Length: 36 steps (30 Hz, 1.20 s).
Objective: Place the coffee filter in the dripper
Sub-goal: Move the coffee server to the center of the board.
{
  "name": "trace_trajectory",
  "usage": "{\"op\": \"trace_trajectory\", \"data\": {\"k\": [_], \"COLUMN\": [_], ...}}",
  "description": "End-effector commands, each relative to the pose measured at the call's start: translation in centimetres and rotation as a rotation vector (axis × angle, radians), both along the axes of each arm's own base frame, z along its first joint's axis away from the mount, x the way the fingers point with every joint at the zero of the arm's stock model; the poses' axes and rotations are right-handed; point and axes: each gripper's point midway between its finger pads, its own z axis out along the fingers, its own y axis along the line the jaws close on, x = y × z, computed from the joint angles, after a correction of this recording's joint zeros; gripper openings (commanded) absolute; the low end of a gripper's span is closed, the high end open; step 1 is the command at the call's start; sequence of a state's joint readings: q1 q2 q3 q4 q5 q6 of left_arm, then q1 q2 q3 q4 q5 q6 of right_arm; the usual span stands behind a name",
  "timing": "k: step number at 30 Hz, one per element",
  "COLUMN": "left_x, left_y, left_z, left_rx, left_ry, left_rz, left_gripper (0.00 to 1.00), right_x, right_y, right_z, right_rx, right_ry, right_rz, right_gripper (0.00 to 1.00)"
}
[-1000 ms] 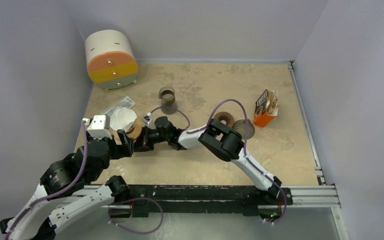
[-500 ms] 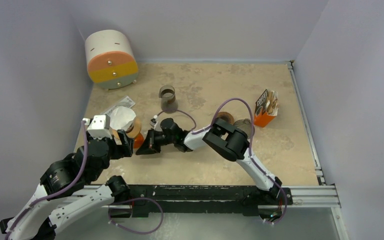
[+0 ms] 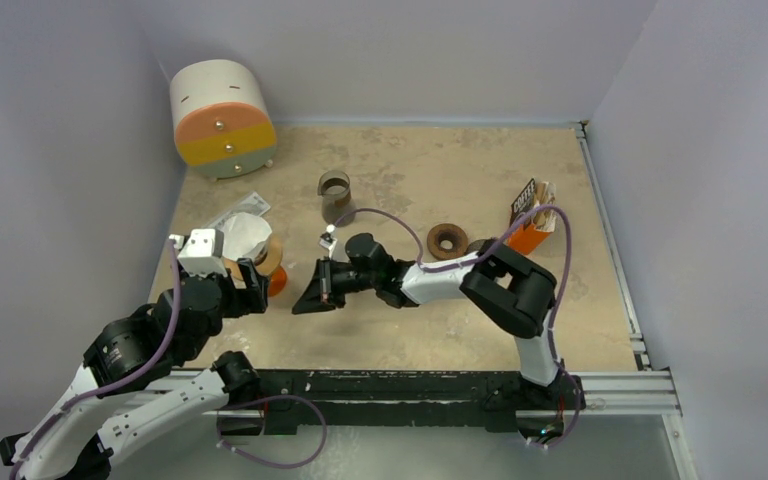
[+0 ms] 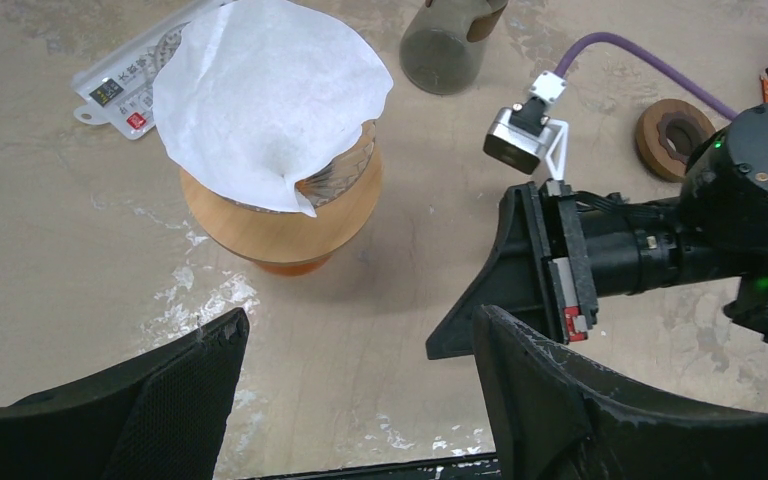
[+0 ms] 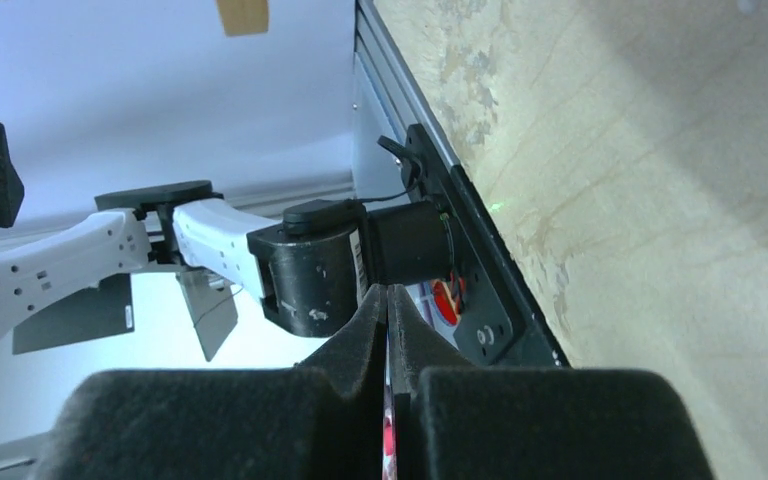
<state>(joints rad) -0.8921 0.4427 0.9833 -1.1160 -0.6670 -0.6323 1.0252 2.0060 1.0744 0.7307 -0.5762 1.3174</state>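
Observation:
The white paper coffee filter [image 4: 270,95] sits in the top of the dripper [image 4: 280,225], a glass cone with a wooden collar and an orange base. It leans over the rim toward the far left. In the top view the filter [image 3: 243,237] and dripper [image 3: 274,268] stand at the table's left. My left gripper [image 4: 358,320] is open and empty, just near of the dripper, also in the top view [image 3: 248,297]. My right gripper [image 3: 310,297] is shut and empty, right of the dripper and apart from it. Its fingers [image 5: 388,300] are pressed together.
A filter package [image 3: 235,212] lies flat behind the dripper. A glass carafe [image 3: 334,195] stands mid table, with a brown ring [image 3: 447,240] and an orange coffee box [image 3: 530,218] to the right. A round white, orange and yellow drawer unit [image 3: 222,118] stands at the far left.
My right gripper has drawn back to the right, away from the dripper, and its arm has swung right. The filter stays in the dripper. The left arm has hardly moved.

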Motion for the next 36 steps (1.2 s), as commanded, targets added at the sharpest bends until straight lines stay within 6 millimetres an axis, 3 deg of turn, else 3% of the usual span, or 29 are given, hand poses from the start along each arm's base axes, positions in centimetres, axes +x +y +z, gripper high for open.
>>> {"op": "trace_trajectory", "data": {"k": [1,10,12,14,18,29,31,36], "left_x": [0.5,0.5,0.5,0.5,0.5,0.5,0.5,0.5], "left_y": [0.1,0.1,0.1,0.2,0.2,0.3,0.3,0.4], "left_z": [0.2,0.1,0.2,0.1,0.2,0.2,0.2,0.2], "left_rx": [0.014,0.023,0.021,0.020,0.021,0.021,0.022,0.020], "left_ry": [-0.014,-0.010,-0.011,-0.011,-0.012,-0.014,-0.015,-0.017], "left_rz": [0.015,0.018,0.020,0.022,0.022,0.025,0.027,0.031], "left_gripper": [0.80,0.80,0.80,0.80,0.80,0.80,0.80,0.80], "right_x": [0.5,4.7,6.0,7.5,11.0,18.8,20.3,22.9], "right_y": [-1.9,-5.9,-6.7,-7.5,-9.7,-13.3,-13.8,-13.6], "right_z": [0.8,3.4,4.2,5.1,7.0,10.4,10.8,10.5], "right_rx": [-0.092,-0.366,-0.399,-0.423,-0.538,-0.722,-0.753,-0.746], "right_ry": [-0.161,-0.469,-0.505,-0.541,-0.643,-0.808,-0.810,-0.723], "right_rz": [-0.009,-0.079,-0.110,-0.146,-0.225,-0.422,-0.478,-0.540], "right_gripper": [0.00,0.00,0.00,0.06,0.06,0.58,0.64,0.68]}}
